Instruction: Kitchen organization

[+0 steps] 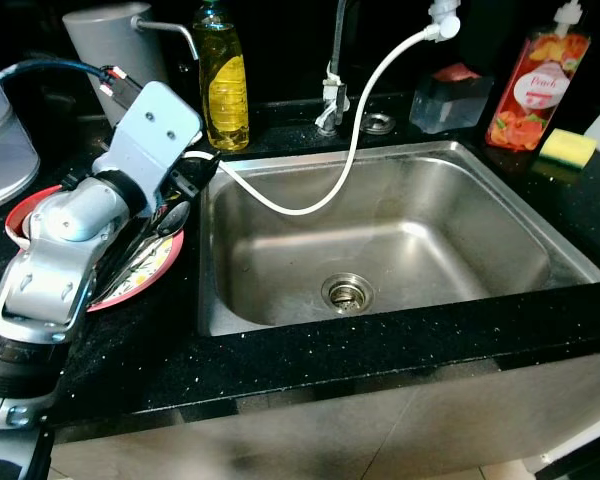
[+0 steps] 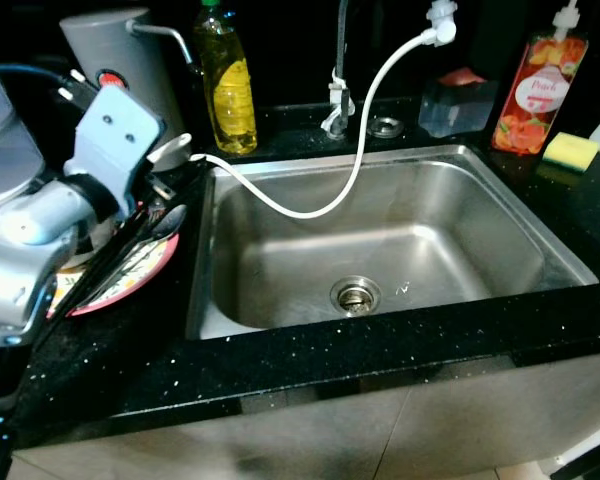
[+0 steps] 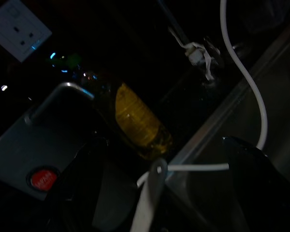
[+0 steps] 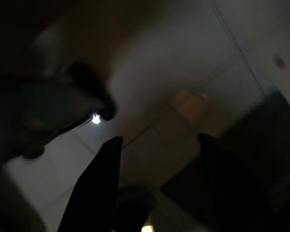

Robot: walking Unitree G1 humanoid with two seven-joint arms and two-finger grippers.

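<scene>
Left eye view has the left gripper [image 1: 165, 215] well above a red-rimmed plate [image 1: 145, 275] on the black tabletop [image 1: 280, 365], just beside the steel sink [image 1: 460, 250]. Its fingers stand apart around a pale utensil handle [image 3: 150, 198]. Right gripper [image 4: 159, 159] is moving, fingers spread, holding nothing.

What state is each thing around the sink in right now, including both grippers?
Sink: basin bare, drain open.
White hose: drooping from the tap area into the sink and out over its left rim.
Yellow bottle: upright, capped, partly full.
Peach soap bottle: upright.
Sponge: lying on the counter.
Red-rimmed plate: flat beside the sink.
Left gripper: open, above the plate.
Right gripper: open, moving.
</scene>
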